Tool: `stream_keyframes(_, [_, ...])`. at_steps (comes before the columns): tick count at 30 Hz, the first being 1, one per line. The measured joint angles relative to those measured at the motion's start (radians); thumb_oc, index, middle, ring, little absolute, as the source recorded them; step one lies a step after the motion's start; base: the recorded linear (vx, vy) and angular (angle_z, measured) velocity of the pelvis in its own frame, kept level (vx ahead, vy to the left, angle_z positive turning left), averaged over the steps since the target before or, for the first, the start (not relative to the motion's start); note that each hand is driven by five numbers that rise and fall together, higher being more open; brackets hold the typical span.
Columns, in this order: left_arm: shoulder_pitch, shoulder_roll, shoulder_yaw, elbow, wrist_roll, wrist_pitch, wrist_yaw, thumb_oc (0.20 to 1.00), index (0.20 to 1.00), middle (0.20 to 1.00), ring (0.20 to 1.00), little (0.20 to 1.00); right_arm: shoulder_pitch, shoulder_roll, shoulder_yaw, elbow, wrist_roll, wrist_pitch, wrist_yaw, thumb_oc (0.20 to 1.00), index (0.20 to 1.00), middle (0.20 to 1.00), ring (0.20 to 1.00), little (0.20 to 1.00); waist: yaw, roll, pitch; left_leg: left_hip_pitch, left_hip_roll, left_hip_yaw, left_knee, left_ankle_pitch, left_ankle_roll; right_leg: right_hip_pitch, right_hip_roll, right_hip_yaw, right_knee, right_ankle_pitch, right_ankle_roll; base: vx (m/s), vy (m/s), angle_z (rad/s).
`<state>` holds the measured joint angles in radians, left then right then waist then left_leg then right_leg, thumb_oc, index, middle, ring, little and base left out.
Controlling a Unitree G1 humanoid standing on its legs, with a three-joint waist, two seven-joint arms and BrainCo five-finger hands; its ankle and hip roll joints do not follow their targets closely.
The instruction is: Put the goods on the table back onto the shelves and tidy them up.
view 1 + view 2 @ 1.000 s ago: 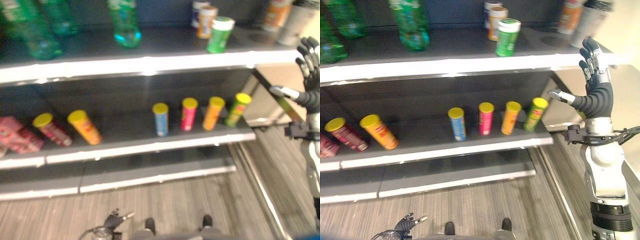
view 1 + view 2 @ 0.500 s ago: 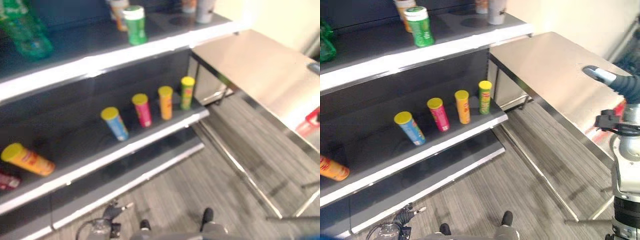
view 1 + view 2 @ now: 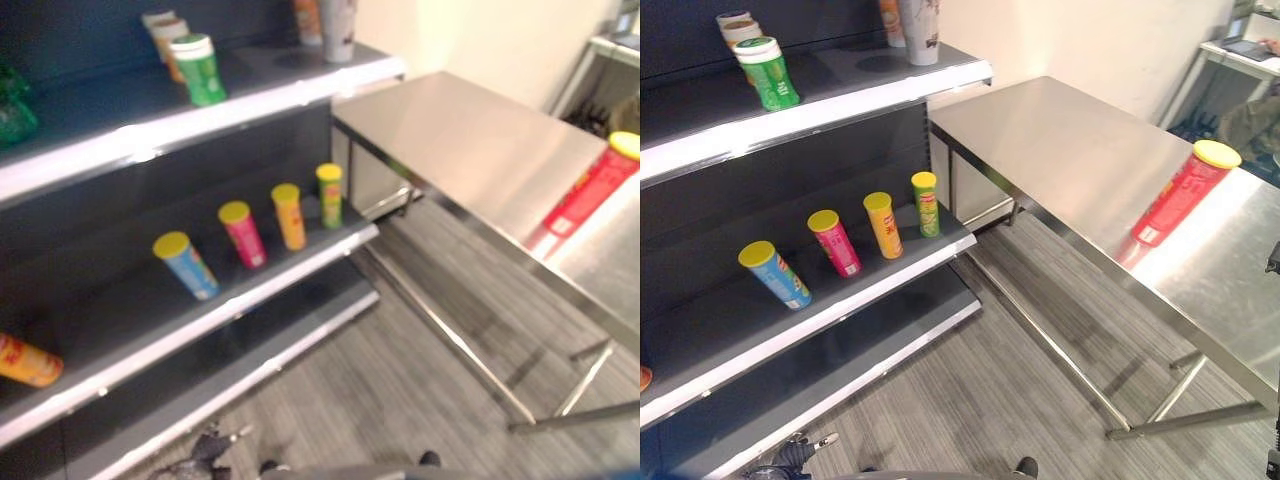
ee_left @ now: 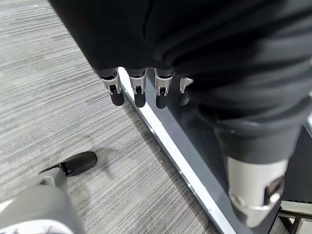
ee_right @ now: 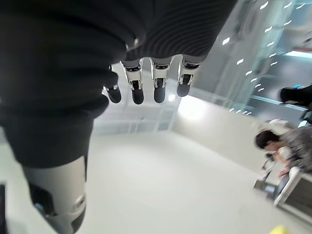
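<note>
Red chip can [image 3: 1182, 195] with yellow lid standing tilted on steel table [image 3: 1070, 140], toward its far right part, touching neither hand. Table butting against dark shelf unit [image 3: 820, 100] at right end. Middle shelf: blue can [image 3: 776, 274], pink can [image 3: 834, 241], orange can [image 3: 882, 224], green can [image 3: 926, 203] in a row, all yellow-lidded, leaning. Orange can [image 3: 28, 360] standing at far left of that shelf. Top shelf: green-labelled tub [image 3: 769, 74], white cup [image 3: 920, 22] near right end. Left hand [image 4: 146, 87] low over grey floor beside shelf base, fingers relaxed, empty. Right hand [image 5: 146, 83] raised, fingers loosely extended, empty. Person [image 5: 285, 144] seated in background of right wrist view.
</note>
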<state>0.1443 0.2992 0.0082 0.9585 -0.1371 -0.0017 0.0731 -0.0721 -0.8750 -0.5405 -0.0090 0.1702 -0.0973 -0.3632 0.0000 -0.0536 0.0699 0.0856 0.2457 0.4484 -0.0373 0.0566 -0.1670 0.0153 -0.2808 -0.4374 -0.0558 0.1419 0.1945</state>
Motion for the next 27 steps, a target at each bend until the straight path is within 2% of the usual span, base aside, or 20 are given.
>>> stream_keyframes(3, [-0.001,0.016,-0.008,-0.023,-0.001,0.000,0.001,1.000,1.000,1.000,1.000,1.000,0.000,0.009,0.028,0.020,0.048,-0.014,0.002,1.000,1.000,1.000,1.000,1.000,-0.009,0.002,0.001,0.001,0.071,-0.013,0.041,-0.009,-0.011,0.037,0.071,-0.008,-0.032,-0.002,-0.029,0.10,-0.334,-0.01])
stream_keyframes(4, [0.000,0.012,-0.011,-0.024,-0.001,0.000,0.000,1.000,1.000,1.000,1.000,1.000,-0.003,0.006,0.025,0.018,0.048,-0.016,0.003,1.000,1.000,1.000,1.000,1.000,-0.007,0.011,0.001,-0.001,0.085,-0.018,0.037,-0.004,-0.018,0.038,0.087,-0.011,-0.034,-0.009,-0.033,0.09,-0.252,0.06])
stream_keyframes(5, [-0.005,0.002,-0.012,-0.024,-0.001,0.000,-0.002,1.000,1.000,1.000,1.000,1.000,-0.003,0.003,0.020,0.029,0.047,-0.026,0.005,1.000,1.000,1.000,1.000,1.000,-0.009,0.023,0.008,-0.015,0.112,-0.030,0.070,0.000,-0.021,0.041,0.107,-0.017,-0.036,-0.033,-0.053,-0.01,-0.131,0.04])
stream_keyframes(6, [-0.007,-0.003,-0.009,-0.024,-0.001,0.000,-0.002,1.000,1.000,1.000,1.000,1.000,-0.005,0.000,0.029,0.045,0.047,-0.024,0.006,1.000,1.000,1.000,1.000,1.000,-0.007,0.021,0.012,-0.021,0.119,-0.043,0.095,-0.001,-0.016,0.036,0.119,-0.022,-0.033,-0.034,-0.058,0.01,-0.177,-0.15])
stream_keyframes(7, [-0.003,-0.012,-0.015,-0.022,-0.001,0.000,-0.004,1.000,1.000,1.000,1.000,1.000,-0.013,-0.001,0.037,0.062,0.047,-0.014,0.011,1.000,1.000,1.000,1.000,1.000,0.020,0.022,0.014,-0.042,0.118,-0.085,0.134,0.002,-0.011,0.027,0.120,-0.005,-0.036,-0.033,-0.065,0.03,-0.149,-0.21])
stream_keyframes(8, [-0.023,-0.021,-0.023,-0.014,-0.001,0.000,-0.005,1.000,1.000,1.000,1.000,1.000,-0.017,-0.002,0.040,0.072,0.047,-0.005,0.011,1.000,1.000,1.000,1.000,1.000,0.020,-0.004,0.030,-0.105,0.091,-0.177,0.221,-0.004,-0.007,0.028,0.095,0.017,-0.039,-0.022,-0.089,0.17,-0.124,-0.24])
stream_keyframes(9, [-0.023,-0.027,-0.045,-0.008,-0.001,0.000,-0.006,1.000,1.000,1.000,1.000,1.000,-0.046,-0.004,0.059,0.093,0.047,0.004,0.013,1.000,1.000,1.000,1.000,1.000,0.032,-0.024,0.043,-0.141,0.025,-0.256,0.260,-0.053,-0.019,0.020,0.049,0.031,-0.040,-0.016,-0.093,0.19,-0.066,-0.15])
stream_keyframes(10, [-0.027,-0.038,-0.056,-0.009,-0.001,0.000,-0.010,1.000,1.000,1.000,1.000,1.000,-0.066,-0.013,0.066,0.107,0.047,0.006,0.018,1.000,1.000,1.000,1.000,1.000,0.043,-0.035,0.050,-0.150,-0.069,-0.271,0.211,-0.068,-0.008,0.008,0.008,0.044,-0.040,-0.013,-0.079,0.16,-0.003,-0.14])
stream_keyframes(11, [-0.027,-0.046,-0.054,-0.007,0.000,0.000,-0.011,1.000,1.000,1.000,1.000,1.000,-0.080,-0.026,0.068,0.118,0.047,0.006,0.018,1.000,1.000,1.000,1.000,1.000,0.044,-0.021,0.050,-0.169,-0.119,-0.263,0.172,-0.068,0.005,0.001,-0.005,0.042,-0.040,-0.009,-0.064,0.11,0.012,-0.12])
stream_keyframes(12, [-0.027,-0.049,-0.049,-0.007,0.000,-0.001,-0.011,1.000,1.000,1.000,1.000,1.000,-0.089,-0.034,0.071,0.126,0.046,0.007,0.016,1.000,1.000,1.000,1.000,1.000,0.055,0.006,0.052,-0.182,-0.156,-0.248,0.133,-0.073,0.105,-0.010,0.004,0.044,-0.040,-0.005,-0.053,0.07,0.001,-0.18])
stream_keyframes(14, [-0.021,-0.023,-0.042,-0.002,0.002,0.005,0.000,1.000,1.000,1.000,1.000,1.000,-0.093,-0.025,0.118,0.134,0.036,0.015,0.002,1.000,1.000,1.000,1.000,1.000,0.077,0.002,0.052,-0.185,-0.139,-0.191,0.107,-0.065,0.112,-0.042,0.000,0.038,-0.004,-0.014,-0.032,0.19,0.028,-0.28])
stream_keyframes(15, [-0.022,-0.015,-0.040,-0.008,0.002,0.004,0.002,1.000,1.000,1.000,1.000,1.000,-0.094,-0.025,0.124,0.136,0.035,0.016,0.000,1.000,1.000,1.000,1.000,1.000,0.083,0.000,0.052,-0.186,-0.132,-0.186,0.105,-0.064,0.111,-0.060,0.009,0.033,0.039,-0.022,-0.028,0.20,0.046,-0.20])
stream_keyframes(16, [-0.031,0.005,-0.036,-0.002,0.000,0.008,0.002,1.000,1.000,1.000,1.000,1.000,-0.116,-0.007,0.134,0.142,0.035,0.017,-0.003,1.000,1.000,1.000,1.000,1.000,0.090,-0.017,0.057,-0.166,-0.149,-0.194,0.094,-0.065,0.111,-0.048,0.020,0.028,0.056,-0.022,-0.036,0.13,0.067,-0.19])
stream_keyframes(17, [-0.030,0.014,-0.037,-0.001,0.000,0.012,0.002,1.000,1.000,1.000,1.000,1.000,-0.135,0.015,0.135,0.149,0.036,0.017,-0.009,1.000,1.000,1.000,1.000,1.000,0.095,-0.019,0.059,-0.133,-0.149,-0.197,0.074,-0.043,0.113,-0.039,0.018,0.025,0.085,-0.017,-0.029,0.12,0.053,-0.06])
stream_keyframes(20, [-0.048,0.017,-0.037,0.020,0.000,0.013,0.006,1.000,1.000,1.000,1.000,1.000,-0.153,0.028,0.137,0.157,0.035,0.022,-0.020,1.000,1.000,1.000,1.000,1.000,0.068,-0.005,0.079,-0.098,-0.144,-0.211,0.041,-0.039,0.124,-0.067,-0.005,0.022,0.211,-0.015,-0.009,0.14,-0.038,0.11])
stream_keyframes(22, [-0.054,0.039,-0.033,0.013,0.000,0.011,0.013,1.000,1.000,1.000,1.000,1.000,-0.152,0.029,0.132,0.157,0.035,0.021,-0.029,1.000,1.000,1.000,1.000,1.000,0.061,-0.018,0.087,-0.081,-0.147,-0.214,0.019,-0.031,0.133,-0.073,-0.036,0.017,0.236,-0.019,0.007,0.17,-0.217,0.11])
stream_keyframes(23, [-0.066,0.042,-0.024,0.012,0.000,0.012,0.019,1.000,1.000,1.000,1.000,1.000,-0.147,0.030,0.113,0.157,0.035,0.022,-0.033,1.000,1.000,1.000,1.000,1.000,0.052,-0.020,0.090,-0.082,-0.155,-0.220,0.024,-0.035,0.142,-0.065,-0.061,0.010,0.231,-0.044,-0.023,0.21,-0.289,0.21])
stream_keyframes(25, [-0.081,0.048,-0.017,-0.005,0.000,0.010,0.025,1.000,1.000,1.000,1.000,1.000,-0.144,0.030,0.067,0.153,0.036,0.019,-0.039,1.000,1.000,1.000,1.000,1.000,0.054,-0.020,0.088,-0.087,-0.152,-0.262,0.021,-0.039,0.144,-0.008,-0.120,0.014,0.138,-0.032,-0.016,0.20,-0.294,0.37])
stream_keyframes(26, [-0.085,0.049,-0.013,-0.008,0.000,0.007,0.026,1.000,1.000,1.000,1.000,1.000,-0.143,0.029,0.056,0.152,0.035,0.016,-0.042,1.000,1.000,1.000,1.000,1.000,0.053,-0.020,0.089,-0.086,-0.152,-0.273,0.016,-0.037,0.141,0.011,-0.141,0.014,0.104,-0.020,0.005,0.24,-0.354,0.32])
stream_keyframes(27, [-0.087,0.050,-0.011,-0.006,0.000,0.008,0.027,1.000,1.000,1.000,1.000,1.000,-0.140,0.028,0.050,0.144,0.036,0.017,-0.045,1.000,1.000,1.000,1.000,1.000,0.056,-0.021,0.088,-0.085,-0.153,-0.276,0.009,-0.034,0.137,0.024,-0.176,0.013,0.062,0.005,0.039,0.18,-0.246,0.16])
